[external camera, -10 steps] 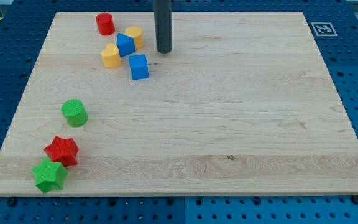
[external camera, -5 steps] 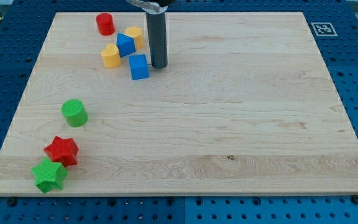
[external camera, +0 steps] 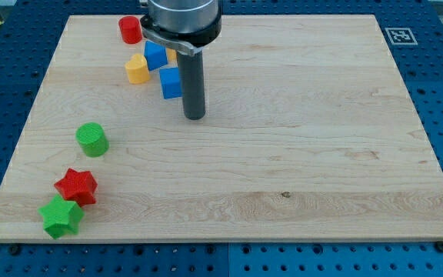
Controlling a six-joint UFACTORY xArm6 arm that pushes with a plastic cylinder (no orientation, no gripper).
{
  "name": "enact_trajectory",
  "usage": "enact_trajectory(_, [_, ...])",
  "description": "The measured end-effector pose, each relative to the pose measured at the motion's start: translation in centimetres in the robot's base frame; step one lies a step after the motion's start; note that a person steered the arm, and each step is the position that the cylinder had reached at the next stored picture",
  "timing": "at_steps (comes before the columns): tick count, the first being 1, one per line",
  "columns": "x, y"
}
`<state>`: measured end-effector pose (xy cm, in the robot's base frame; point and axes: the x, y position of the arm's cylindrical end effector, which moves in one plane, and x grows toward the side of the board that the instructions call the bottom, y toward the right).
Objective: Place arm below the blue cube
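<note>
The blue cube point(external camera: 170, 82) sits on the wooden board point(external camera: 298, 131) near the view's top left. My tip point(external camera: 194, 116) rests on the board just below and to the right of it, close to its lower right corner; the rod partly hides the cube's right side. A second blue block point(external camera: 154, 55) lies above it, next to a yellow block point(external camera: 136, 68).
A red cylinder point(external camera: 129, 29) stands at the view's top left. Another yellow block is mostly hidden behind the rod. A green cylinder point(external camera: 91, 139), a red star point(external camera: 77, 186) and a green star point(external camera: 60, 216) lie at the left and bottom left.
My tip has moved down the view, from above and right of the blue cube, past its right side, to just below its right corner. The blocks have not moved.
</note>
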<state>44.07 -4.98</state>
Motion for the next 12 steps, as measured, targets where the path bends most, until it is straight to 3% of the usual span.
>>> enact_trajectory(3, [-0.4,-5.8])
enact_trajectory(6, [0.8,-7.3])
enact_trajectory(12, [0.7,-4.1])
